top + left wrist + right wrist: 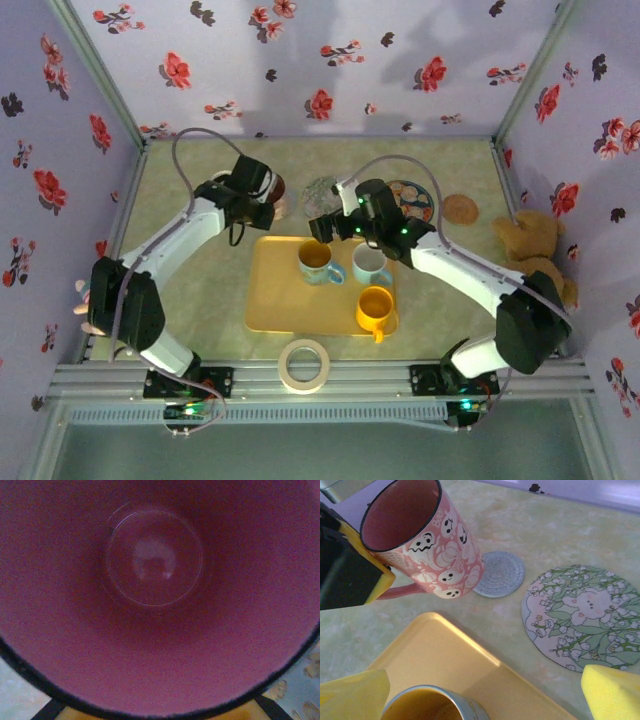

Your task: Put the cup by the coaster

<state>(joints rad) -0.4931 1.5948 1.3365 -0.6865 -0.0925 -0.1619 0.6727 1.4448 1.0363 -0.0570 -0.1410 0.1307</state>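
Note:
The cup (422, 540), a pink mug printed with white ghosts, is held tilted in the air near the round grey woven coaster (501, 573). My left gripper (260, 198) is shut on the cup's handle, and one of its yellow-padded fingers (355, 572) presses the near side. In the left wrist view I look straight into the cup's pink inside (155, 575). My right gripper (482, 697) hangs open over the back edge of the yellow tray (435, 655), with nothing between its yellow pads (612, 692). From above, the cup (279, 189) is just left of the coaster (322, 190).
The tray (272, 300) holds a blue mug (318, 260), a white mug (368, 265) and an orange mug (374, 308). A floral mat (585, 615) lies right of the grey coaster, with a cork coaster (460, 208) and a teddy bear (530, 245) further right. A tape roll (304, 364) lies at the front edge.

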